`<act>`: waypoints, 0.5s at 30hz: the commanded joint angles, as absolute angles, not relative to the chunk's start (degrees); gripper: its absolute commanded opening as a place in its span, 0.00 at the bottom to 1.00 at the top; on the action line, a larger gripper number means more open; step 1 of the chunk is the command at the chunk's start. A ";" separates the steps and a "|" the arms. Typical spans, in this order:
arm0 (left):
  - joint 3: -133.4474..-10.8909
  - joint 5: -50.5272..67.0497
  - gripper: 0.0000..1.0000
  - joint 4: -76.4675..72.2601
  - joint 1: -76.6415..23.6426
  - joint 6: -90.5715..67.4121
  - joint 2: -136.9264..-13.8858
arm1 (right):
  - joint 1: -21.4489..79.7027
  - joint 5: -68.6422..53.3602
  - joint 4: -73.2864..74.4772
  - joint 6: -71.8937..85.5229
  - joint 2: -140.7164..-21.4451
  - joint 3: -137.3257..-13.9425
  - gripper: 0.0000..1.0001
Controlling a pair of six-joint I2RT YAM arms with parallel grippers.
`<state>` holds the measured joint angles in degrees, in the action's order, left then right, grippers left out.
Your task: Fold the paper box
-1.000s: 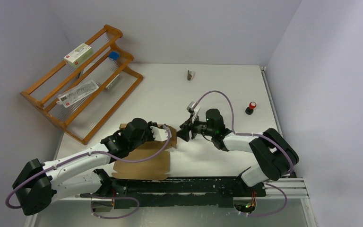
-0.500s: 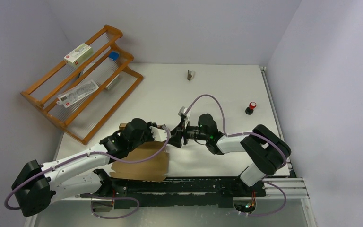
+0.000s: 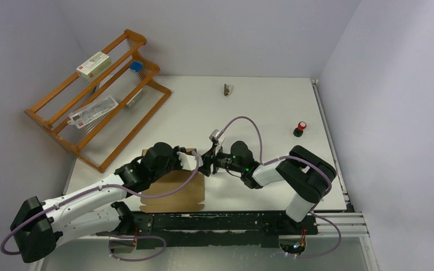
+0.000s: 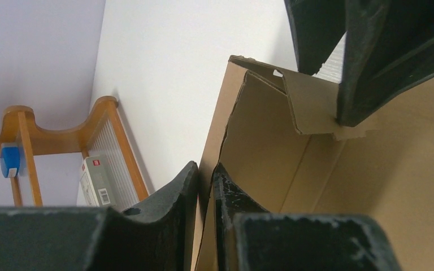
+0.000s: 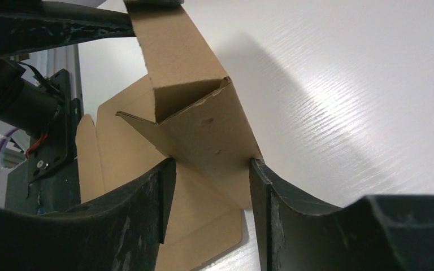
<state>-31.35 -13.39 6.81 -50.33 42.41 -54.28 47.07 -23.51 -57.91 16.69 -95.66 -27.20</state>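
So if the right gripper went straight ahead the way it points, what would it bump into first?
The paper box: its folded-up brown flap sits right between the right gripper's fingers. Just behind that flap is the left gripper, pinching the same cardboard, though how close is hard to judge.

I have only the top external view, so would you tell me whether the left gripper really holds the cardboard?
Observer: Yes; the left wrist view shows the left gripper shut on an upright wall of the paper box.
Operator: Thanks, and the right one?
Observer: Its wrist view shows the right gripper straddling a folded corner of the box, fingers apart; whether it clamps, I cannot tell.
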 commanded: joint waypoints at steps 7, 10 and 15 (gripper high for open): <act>-31.64 -17.89 0.24 11.58 -57.47 37.74 -53.55 | 50.02 -13.63 -65.08 12.04 -98.38 -27.99 0.50; -31.65 -19.81 0.26 12.61 -59.49 36.81 -53.96 | 50.80 -10.64 -68.09 10.68 -98.40 -26.68 0.49; -31.00 -20.23 0.30 12.43 -60.30 36.66 -52.82 | 51.41 -8.18 -71.98 7.62 -99.70 -25.98 0.47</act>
